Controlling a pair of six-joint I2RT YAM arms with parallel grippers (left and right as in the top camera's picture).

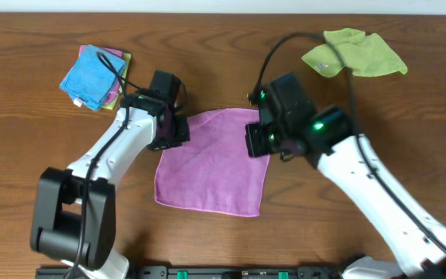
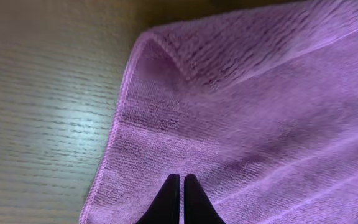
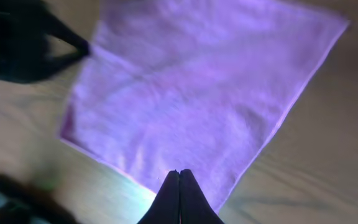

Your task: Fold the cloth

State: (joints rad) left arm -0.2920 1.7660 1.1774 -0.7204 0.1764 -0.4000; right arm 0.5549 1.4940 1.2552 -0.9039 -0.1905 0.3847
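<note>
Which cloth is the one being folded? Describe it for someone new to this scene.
On the wooden table, look at the centre. The purple cloth lies spread flat there; the green cloth is crumpled at the back right, the blue cloth folded at back left.

I see bare table point(image 1: 22, 132) open on both outer sides and along the near edge of the purple cloth point(image 1: 211, 167), but the left gripper point(image 2: 180, 186) and right gripper point(image 3: 179, 180) crowd its far corners, and a blue cloth stack point(image 1: 93, 76) and green cloth point(image 1: 355, 53) sit beyond.

Fuzzy purple cloth point(image 1: 211, 161), wood-grain table point(image 1: 45, 139)
</note>
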